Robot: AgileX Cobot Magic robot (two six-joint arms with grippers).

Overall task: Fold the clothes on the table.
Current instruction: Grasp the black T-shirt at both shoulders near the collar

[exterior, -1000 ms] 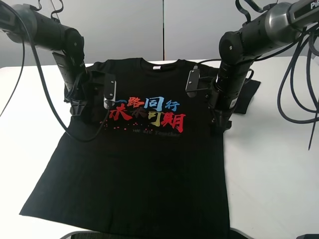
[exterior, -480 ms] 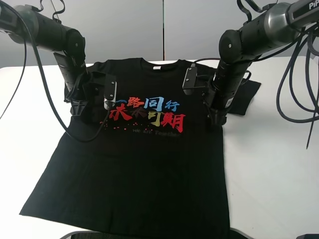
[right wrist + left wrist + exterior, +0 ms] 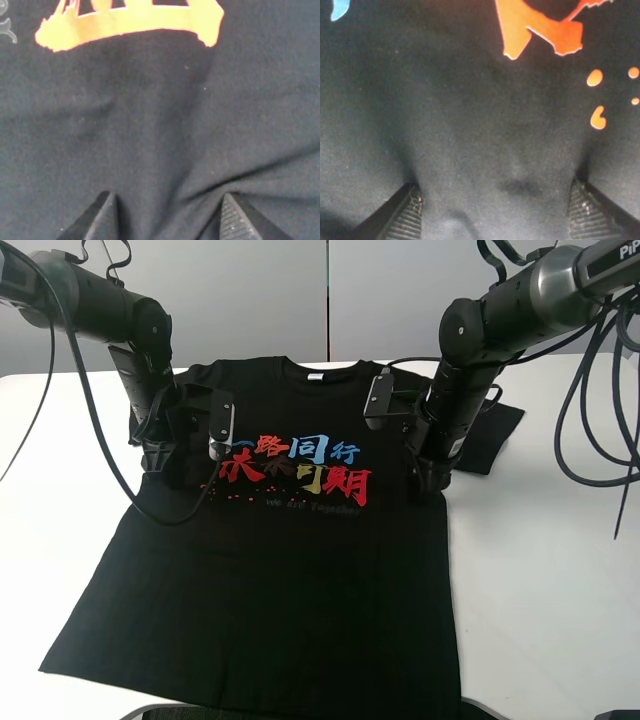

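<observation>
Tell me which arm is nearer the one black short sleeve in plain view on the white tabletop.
Right. The right arm stands beside the black short sleeve; the left arm is at the shirt's opposite side, beyond the coloured chest print.

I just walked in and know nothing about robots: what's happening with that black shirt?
Two robot arms are starting to fold a black T-shirt that lies spread flat, print up, on a white table. The left hand and the right hand are both pressed down onto its chest, one at each side of the coloured print, fingers apart with cloth bunching between them. Nothing is folded yet.
</observation>
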